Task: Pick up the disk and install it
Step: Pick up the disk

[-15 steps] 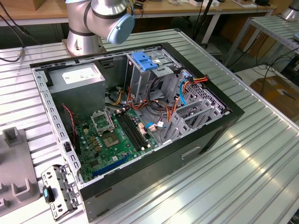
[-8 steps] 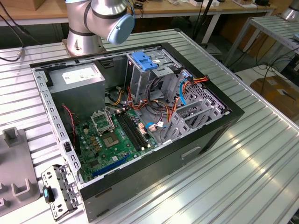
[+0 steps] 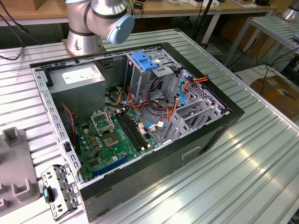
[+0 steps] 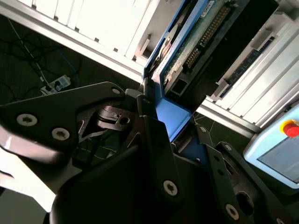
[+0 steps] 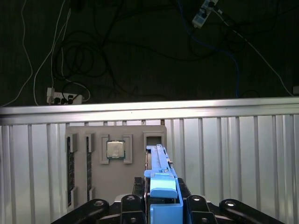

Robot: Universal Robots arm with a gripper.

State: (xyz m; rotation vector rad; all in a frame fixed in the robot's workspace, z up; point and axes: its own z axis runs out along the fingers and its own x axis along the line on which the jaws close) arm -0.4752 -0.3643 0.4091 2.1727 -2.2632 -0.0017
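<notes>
The gripper [image 5: 161, 205] is clamping the disk [image 5: 160, 170] edge-on, its jaws drawn in narrow against the blue side rails; in the second wrist view the disk's green circuit-board face is showing. In the first wrist view a grey tray [image 5: 117, 184] carrying a processor chip [image 5: 115, 150] is lying beyond the disk on the ribbed metal table [image 5: 233, 154]; in the exterior view the open computer case [image 3: 219, 121] is sitting on that table, with the arm [image 3: 100, 18] standing behind it.
</notes>
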